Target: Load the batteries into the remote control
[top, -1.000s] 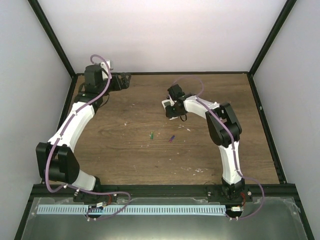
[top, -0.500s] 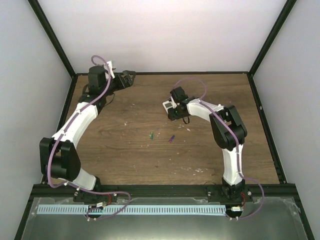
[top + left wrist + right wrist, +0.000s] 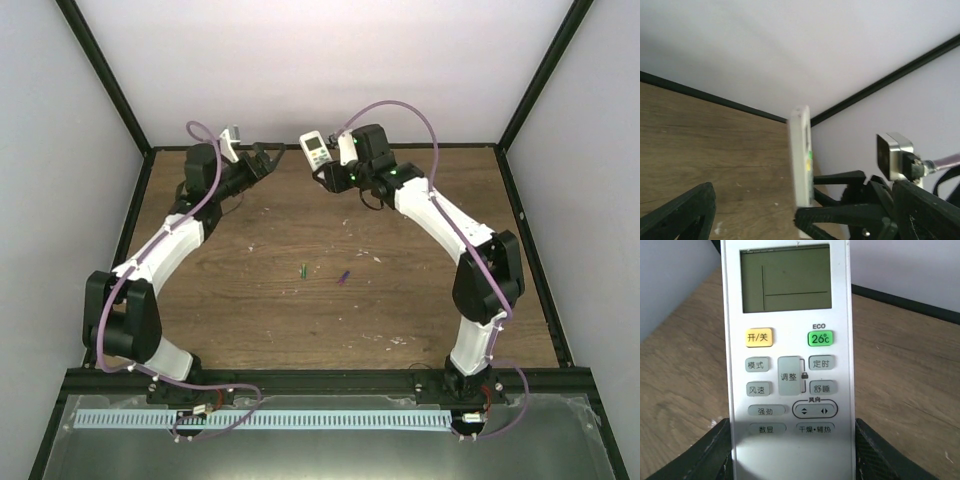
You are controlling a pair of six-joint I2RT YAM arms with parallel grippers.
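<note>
The remote control (image 3: 314,150) is a white bar held up off the table at the back. My right gripper (image 3: 328,168) is shut on its lower end. In the right wrist view its face (image 3: 787,340) fills the frame, with a grey screen, a yellow and a green button, and my right fingers (image 3: 715,452) on both sides. My left gripper (image 3: 262,158) is open just left of the remote. The left wrist view shows the remote edge-on (image 3: 800,165) by my left gripper's (image 3: 752,205) right finger. The green battery (image 3: 302,269) and purple battery (image 3: 343,277) lie mid-table.
The wooden table (image 3: 250,300) has a black frame rail along its back edge (image 3: 440,146) and sides, with white walls behind. The right wrist's camera block (image 3: 895,155) shows close in the left wrist view.
My right arm has lifted the remote from mid-table up and back toward the rear wall. My left gripper has swung right toward it, jaws open.
</note>
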